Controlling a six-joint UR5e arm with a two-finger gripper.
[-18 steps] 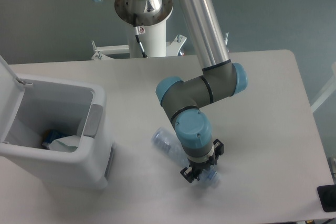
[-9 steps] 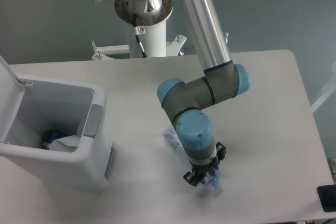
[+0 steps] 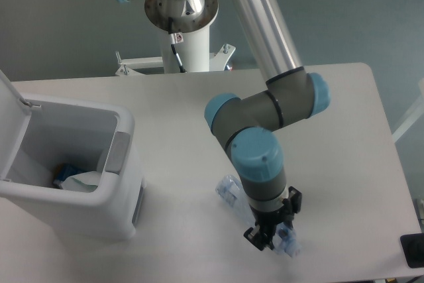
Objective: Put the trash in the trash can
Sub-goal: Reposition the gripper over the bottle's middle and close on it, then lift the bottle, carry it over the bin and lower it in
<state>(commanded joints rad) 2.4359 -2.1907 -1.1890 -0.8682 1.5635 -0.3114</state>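
Note:
The clear crushed plastic bottle (image 3: pixel 230 190) hangs tilted in my gripper (image 3: pixel 270 238), its bluish cap end (image 3: pixel 289 246) poking out past the fingers at the lower right. The gripper is shut on the bottle near the cap end and holds it above the table's front right part. The trash can (image 3: pixel 122 183) stands at the left with its lid (image 3: pixel 9 97) swung up and open. A crumpled white paper wrapper (image 3: pixel 85 181) lies in the bottom of the can, with a blue bit beside it. The can is well to the left of the gripper.
The arm's white pedestal (image 3: pixel 185 44) stands behind the table's far edge. A black object (image 3: pixel 412 250) sits at the table's front right corner. The table's front edge runs just below the gripper.
The gripper has moved right and toward the front edge and looks larger, raised toward the camera. The bottle has gone with it, its far end leaving the table.

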